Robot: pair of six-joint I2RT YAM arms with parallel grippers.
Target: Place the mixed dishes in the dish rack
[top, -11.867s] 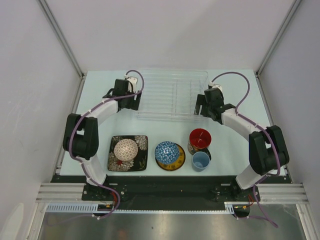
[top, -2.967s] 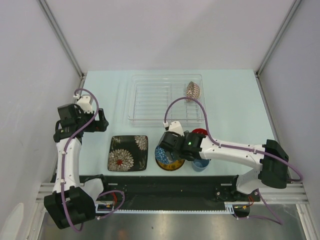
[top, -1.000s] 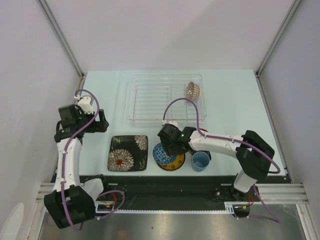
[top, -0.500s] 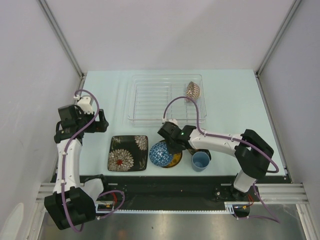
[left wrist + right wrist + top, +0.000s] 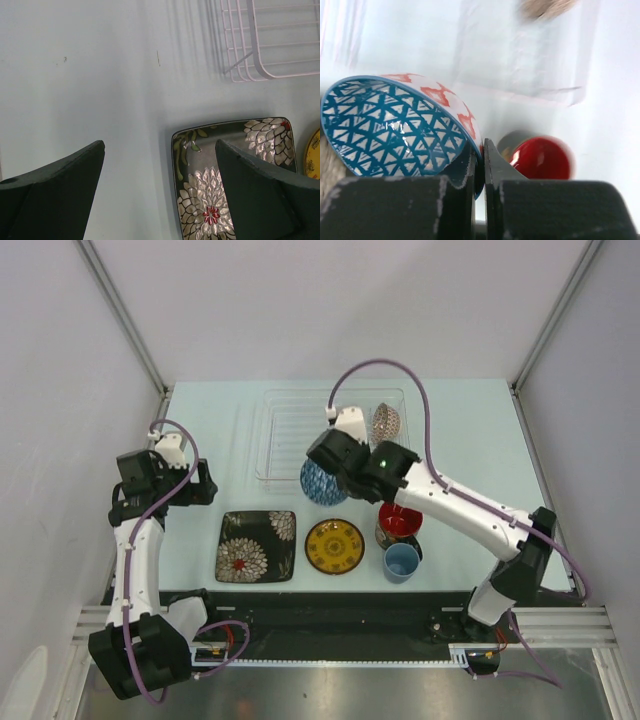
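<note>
The black plate [image 5: 257, 546], yellow saucer [image 5: 335, 546], light-blue cup [image 5: 402, 561] and mug [image 5: 400, 520] sit on the near worktop [image 5: 470, 440]. The left claw [image 5: 160, 150] gapes open. The right claw [image 5: 480, 155] pinches the blue bowl [image 5: 320, 483] by its rim over the dish rack [image 5: 290, 430]'s near edge. The cream-pink bowl [image 5: 386, 420] stands inside, far right.

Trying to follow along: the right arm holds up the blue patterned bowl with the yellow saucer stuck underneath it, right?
Not quite. The right gripper holds up the blue patterned bowl, but the yellow round saucer lies on the table, between the black square floral plate and the dark mug, as the top view shows.
</note>
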